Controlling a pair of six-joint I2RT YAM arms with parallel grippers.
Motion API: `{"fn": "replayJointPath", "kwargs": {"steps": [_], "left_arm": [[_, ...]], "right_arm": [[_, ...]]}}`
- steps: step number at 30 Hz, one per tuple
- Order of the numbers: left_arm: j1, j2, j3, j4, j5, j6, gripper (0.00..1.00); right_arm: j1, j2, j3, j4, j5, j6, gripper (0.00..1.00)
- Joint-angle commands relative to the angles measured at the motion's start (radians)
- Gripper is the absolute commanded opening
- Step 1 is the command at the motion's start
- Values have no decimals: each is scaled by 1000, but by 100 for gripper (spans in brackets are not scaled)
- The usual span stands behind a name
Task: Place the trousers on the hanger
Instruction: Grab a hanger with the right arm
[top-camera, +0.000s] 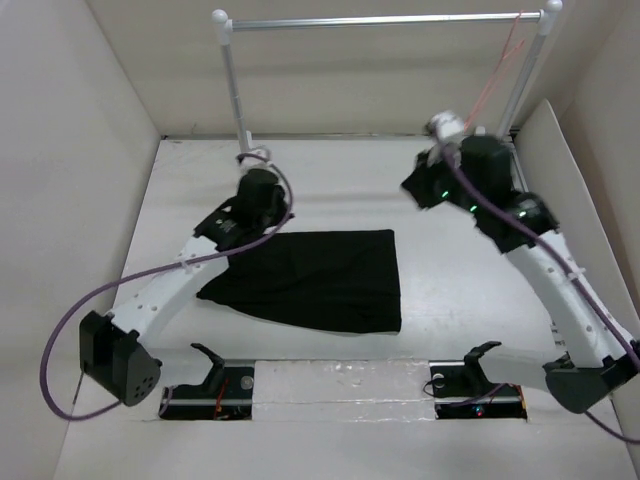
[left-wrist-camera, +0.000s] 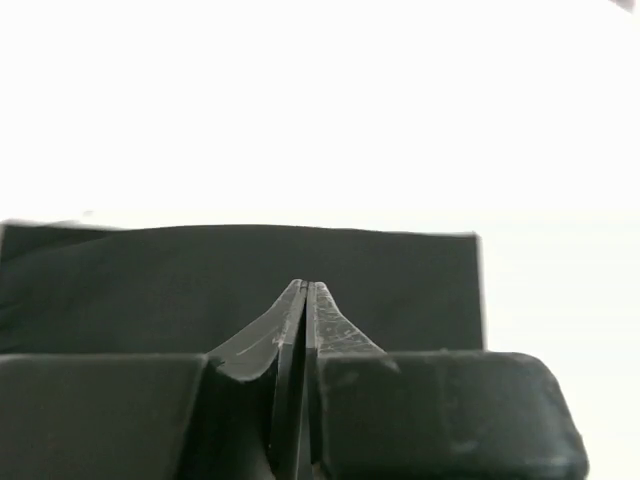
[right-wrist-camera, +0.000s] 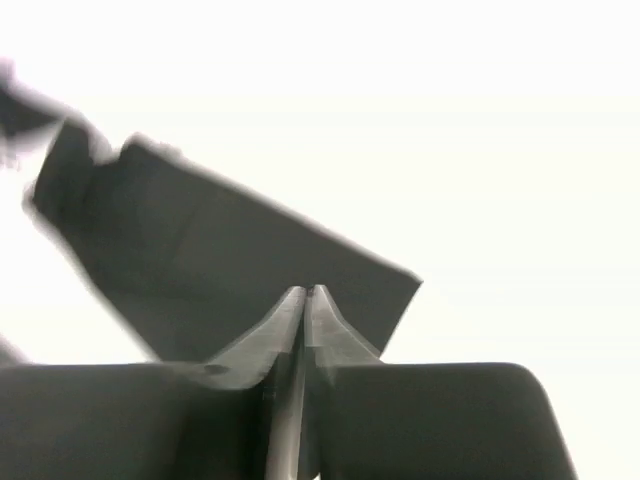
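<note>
The black trousers (top-camera: 320, 280) lie folded flat on the white table, in the middle. They also show in the left wrist view (left-wrist-camera: 200, 280) and in the right wrist view (right-wrist-camera: 200, 250). The thin pinkish-red hanger (top-camera: 497, 75) hangs from the right end of the rail. My left gripper (top-camera: 228, 228) is shut and empty, just at the trousers' far left corner; its fingertips (left-wrist-camera: 300, 292) are pressed together. My right gripper (top-camera: 420, 188) is shut and empty, raised to the right of the trousers and below the hanger; its fingertips (right-wrist-camera: 318, 295) meet.
A silver rail (top-camera: 380, 20) on two white posts stands at the back of the table. Pale walls close in the left, back and right sides. Two black rests (top-camera: 210, 357) sit by the arm bases at the near edge.
</note>
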Motion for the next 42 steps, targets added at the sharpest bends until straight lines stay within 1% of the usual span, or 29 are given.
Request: {"fn": "replayJointPath", "kwargs": {"steps": [1,2,3,4,5,6,7,8,9,10,12,14,15,16,18,20,22,25,26,28,29,31,32,33,37,38,39,40,42], "left_arm": [[-227,118,120,-64,-175,15,0],[-337,148,149,-78,-198,6,0],[-385,201,180,-91,-235,-18,0],[-422,221,235,-125,-249,-37,0],[-479,241,263,-137,-255,-52,0],[-497,267,286,-153,-263,-86,0],[-517,272,316,-167,-281,-104,0],[-533,278,335,-185,-301,-135,0],[-545,284,356,-208,-319,-159,0],[-545,286,382,-235,-322,-167,0],[-554,245,361,-207,-306,-118,0],[-554,187,271,-98,-255,-37,0],[-554,118,231,-52,-197,-14,0],[-554,85,162,12,-175,-3,0],[-544,32,114,33,-137,-11,0],[-519,17,68,13,-131,-31,0],[-519,17,33,-6,-122,-40,0],[-519,19,-1,-16,-114,-48,0],[-519,22,-4,-18,-115,-51,3],[-519,24,-6,-19,-124,-63,12],[-519,24,-4,-16,-128,-61,22],[-519,28,13,-15,-131,-55,31],[-510,30,19,-13,-131,-54,34],[-510,37,25,-15,-131,-49,39],[-510,57,57,-26,-132,-46,39],[-510,59,56,-27,-132,-48,39],[-510,65,59,-24,-126,-51,39],[-510,63,57,-24,-125,-55,39],[-510,66,60,-23,-117,-60,39]], "right_arm": [[-258,32,198,-13,-160,-126,0],[-316,58,299,-1,-183,-131,0],[-373,84,344,4,-220,-128,0],[-488,148,387,4,-256,-119,3],[-539,176,424,33,-304,-106,23],[-582,208,486,41,-371,-96,33],[-657,271,514,41,-402,-96,42],[-683,300,537,65,-433,-58,53],[-705,328,583,73,-467,-42,66],[-725,359,603,70,-485,-31,69],[-757,426,628,107,-533,-14,78],[-779,477,645,130,-539,15,79],[-788,489,643,145,-565,27,78],[-788,500,624,171,-577,45,78],[-811,521,595,261,-628,102,77],[-811,544,594,310,-651,121,75],[-788,592,623,312,-668,122,74],[-779,612,608,344,-669,138,73],[-779,615,593,361,-666,151,71],[-768,615,529,427,-674,174,70],[-768,618,509,452,-680,200,68],[-757,627,463,516,-698,219,61],[-747,627,450,541,-705,237,54],[-747,627,437,556,-708,243,51],[-736,638,442,597,-717,250,33],[-736,635,439,610,-720,254,24],[-736,623,433,625,-721,259,21],[-736,612,415,657,-723,271,15],[-736,588,403,668,-737,285,11]]}}
